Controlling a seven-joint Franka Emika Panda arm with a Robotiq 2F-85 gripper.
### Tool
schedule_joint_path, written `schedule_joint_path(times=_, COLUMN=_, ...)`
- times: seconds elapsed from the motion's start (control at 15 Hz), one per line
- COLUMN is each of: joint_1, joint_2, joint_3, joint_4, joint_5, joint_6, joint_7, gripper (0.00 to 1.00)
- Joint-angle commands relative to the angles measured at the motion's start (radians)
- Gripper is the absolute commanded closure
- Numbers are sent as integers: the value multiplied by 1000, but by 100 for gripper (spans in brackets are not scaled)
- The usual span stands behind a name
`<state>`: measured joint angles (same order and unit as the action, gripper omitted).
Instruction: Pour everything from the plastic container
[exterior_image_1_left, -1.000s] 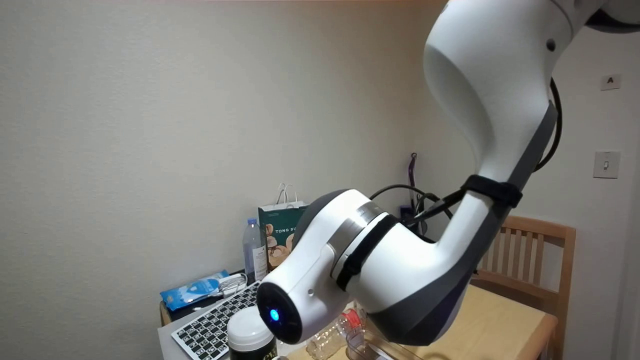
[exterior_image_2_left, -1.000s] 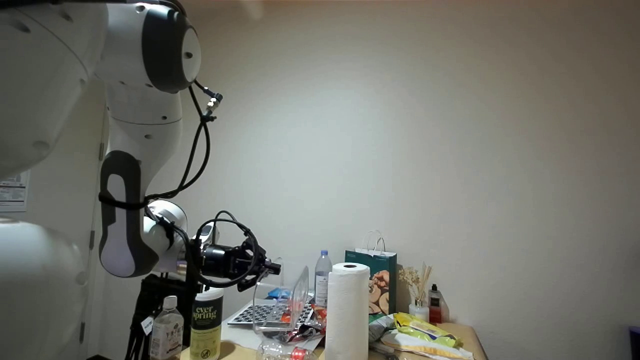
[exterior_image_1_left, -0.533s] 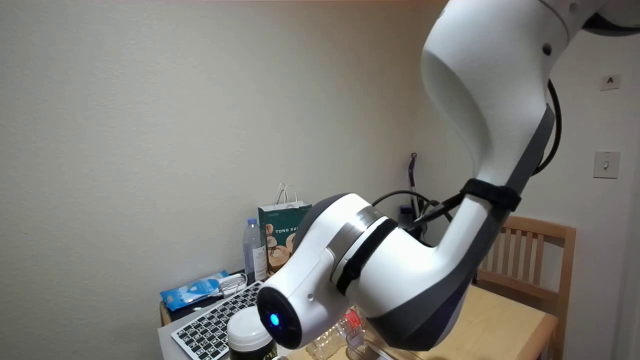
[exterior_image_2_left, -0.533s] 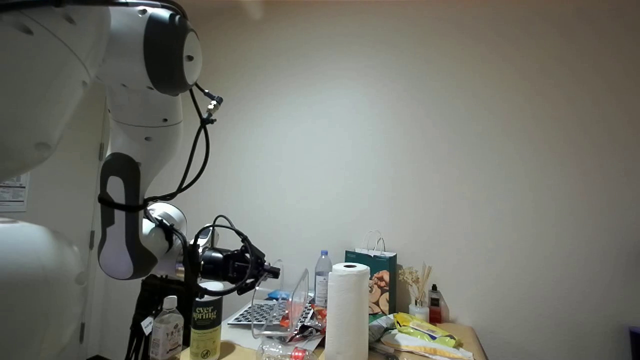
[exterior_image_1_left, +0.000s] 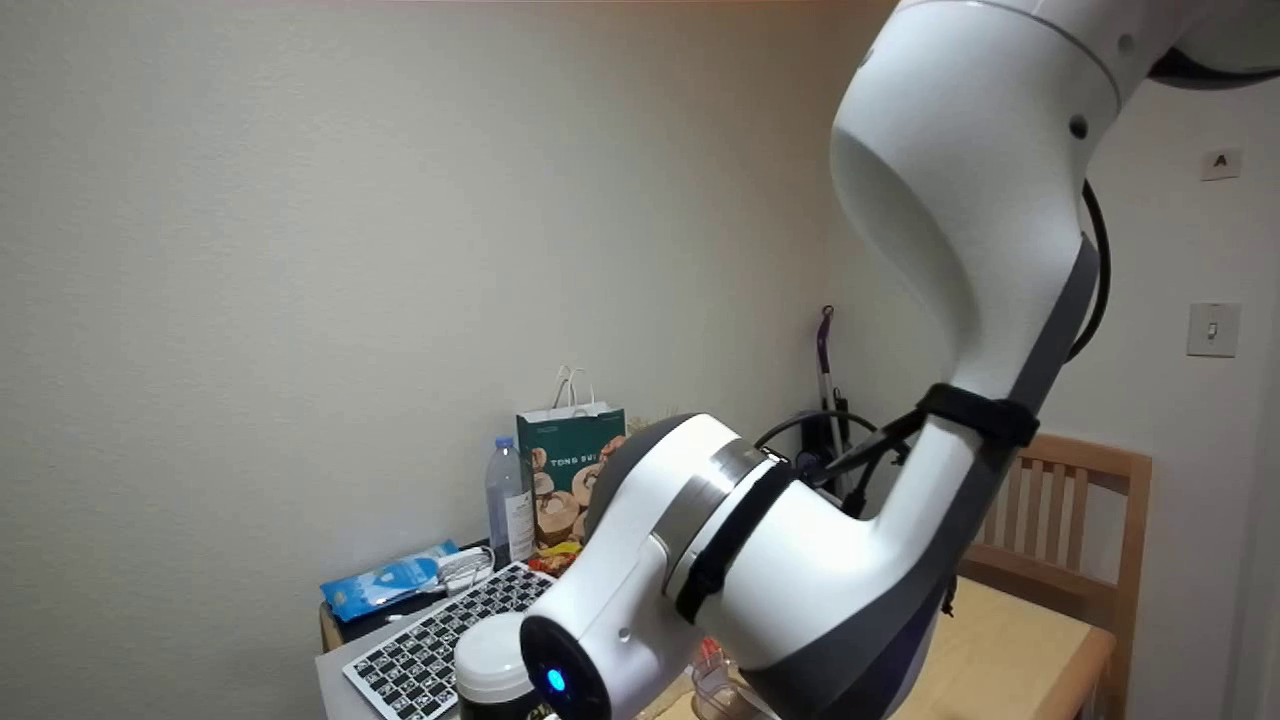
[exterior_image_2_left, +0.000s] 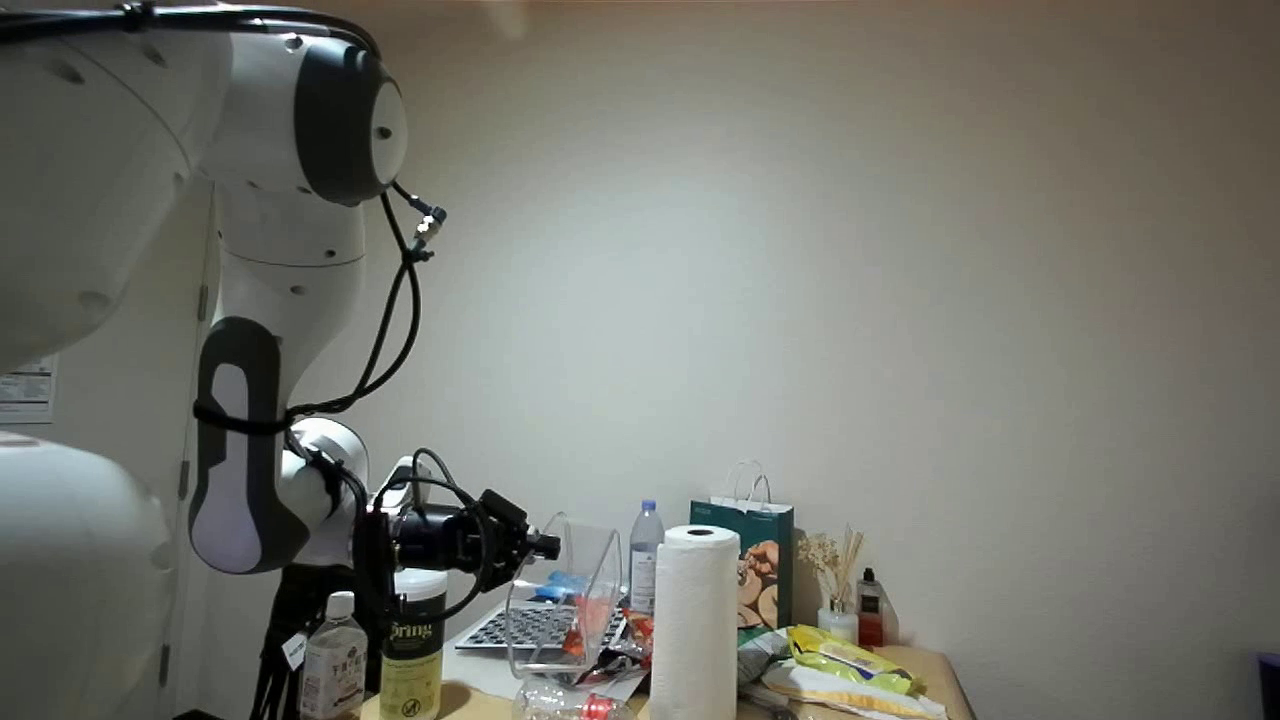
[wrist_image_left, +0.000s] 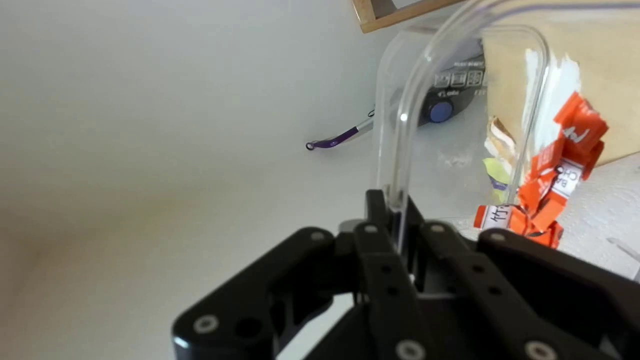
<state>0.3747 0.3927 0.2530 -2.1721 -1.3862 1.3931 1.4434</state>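
Over the table (exterior_image_1_left: 1010, 640): gripper (wrist_image_left: 395, 210), pinching the rim of the plastic container (exterior_image_2_left: 565, 600)
Plastic container: tilted, seen between gripper and paper-towel roll (exterior_image_2_left: 697, 630) in an exterior view
Orange packets (wrist_image_left: 565, 182): within the container's outline in the wrist view
Paper-towel roll: upright
Clear bottle (exterior_image_2_left: 555, 700): lying down, lower than the container

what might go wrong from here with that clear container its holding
The jaws pinch the clear container by one thin wall in the wrist view, so it may twist or slip as it tilts.

The orange packets appear bunched inside it, so they could tumble out in one clump and scatter.

In an exterior view the bottle lying on its side shows just below the container; lowering might bump it and set it rolling, though depth is hard to judge.
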Motion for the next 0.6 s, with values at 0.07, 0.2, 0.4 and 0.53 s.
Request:
schedule_joint_path(times=0.07, joint_1=8, joint_2=16, joint_3=10, joint_4=-6, joint_5=-58, joint_6=-78, joint_7=97, gripper=98)
schedule_joint_path(times=0.2, joint_1=13, joint_2=24, joint_3=10, joint_4=-6, joint_5=-84, joint_6=-111, joint_7=143, gripper=98)
schedule_joint_path(times=0.4, joint_1=16, joint_2=36, joint_3=16, joint_4=-4, joint_5=-104, joint_6=-157, joint_7=192, gripper=98)
schedule_joint_path(times=0.53, joint_1=14, joint_2=41, joint_3=22, joint_4=-4, joint_5=-106, joint_6=-176, joint_7=211, gripper=98)
